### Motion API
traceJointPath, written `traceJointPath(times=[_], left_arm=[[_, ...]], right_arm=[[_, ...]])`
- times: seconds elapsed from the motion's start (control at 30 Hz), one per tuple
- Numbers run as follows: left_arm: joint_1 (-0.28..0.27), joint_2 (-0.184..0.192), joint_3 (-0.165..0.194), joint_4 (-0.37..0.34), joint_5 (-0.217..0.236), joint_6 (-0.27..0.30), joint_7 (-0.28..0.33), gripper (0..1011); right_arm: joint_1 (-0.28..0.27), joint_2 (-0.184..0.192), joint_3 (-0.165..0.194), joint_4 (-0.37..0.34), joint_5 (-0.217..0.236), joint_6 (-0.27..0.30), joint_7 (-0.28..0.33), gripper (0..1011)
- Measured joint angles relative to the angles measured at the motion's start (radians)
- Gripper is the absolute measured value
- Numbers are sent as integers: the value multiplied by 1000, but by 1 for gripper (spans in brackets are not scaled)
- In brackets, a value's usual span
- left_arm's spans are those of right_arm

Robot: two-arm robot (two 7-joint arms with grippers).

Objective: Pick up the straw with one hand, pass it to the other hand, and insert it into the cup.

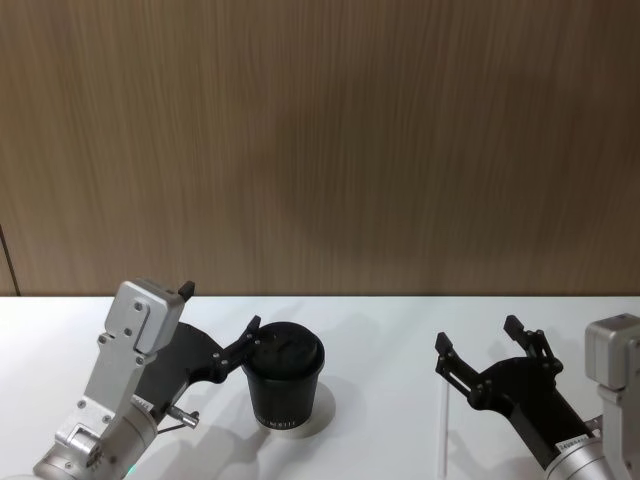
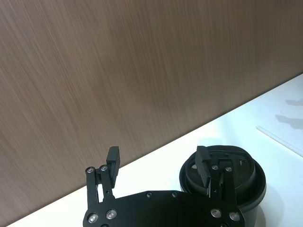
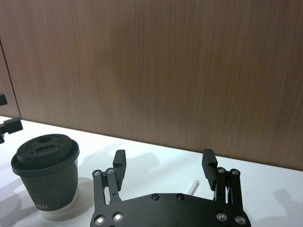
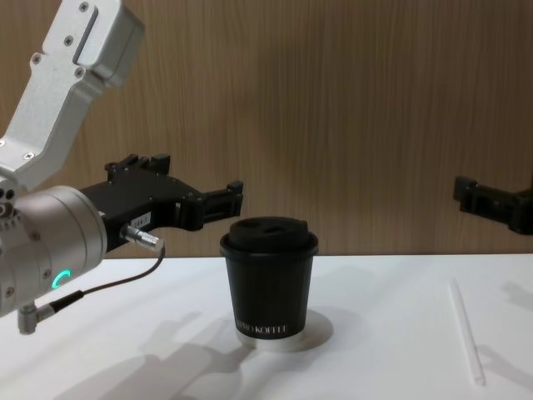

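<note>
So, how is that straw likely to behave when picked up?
Thin and round, the straw lying flat on the white table will probably roll if nudged. It looks light and smooth, so the open right pincer near it may let it slip.

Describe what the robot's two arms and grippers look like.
The left gripper has black flat fingers with silver screws, a thick silver cylindrical wrist with a glowing green ring light and a thin black cable. The right gripper is slim and black, with angular fingers and a silver boxy housing behind.
</note>
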Motion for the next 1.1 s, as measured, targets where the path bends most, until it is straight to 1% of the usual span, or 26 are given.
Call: traceJointPath(times=[1.1], left_arm=[[0, 0, 0, 0, 0, 0, 0, 1000]], right_arm=[[0, 0, 0, 0, 0, 0, 0, 1001]])
